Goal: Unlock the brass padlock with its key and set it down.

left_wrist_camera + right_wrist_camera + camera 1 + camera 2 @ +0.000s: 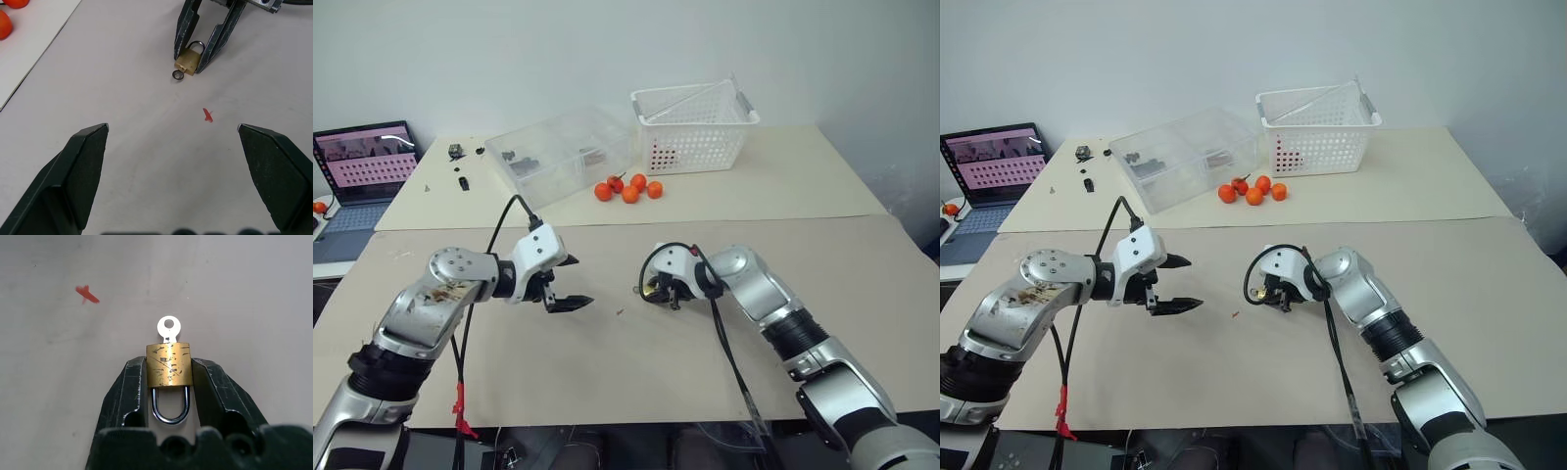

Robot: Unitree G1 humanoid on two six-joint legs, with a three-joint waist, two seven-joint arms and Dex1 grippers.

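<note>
The brass padlock [168, 364] sits low over the pale table between the fingers of my right gripper [658, 291], which press on its two sides. Its silvery shackle points back toward the wrist. The key [168, 327] sticks out of the padlock's far end, its round holed head free. In the left wrist view the padlock [187, 61] and the key [178, 74] show at the right gripper's fingertips. My left gripper [582, 281] hovers wide open and empty, a hand's width to the left, pointing at the padlock.
A small red mark [208, 115] lies on the table between the grippers. Farther back are several orange fruits [628, 186], a clear plastic box [563, 152] and a white basket [695, 127]. A laptop [367, 162] stands at the far left. Black cables loop over both wrists.
</note>
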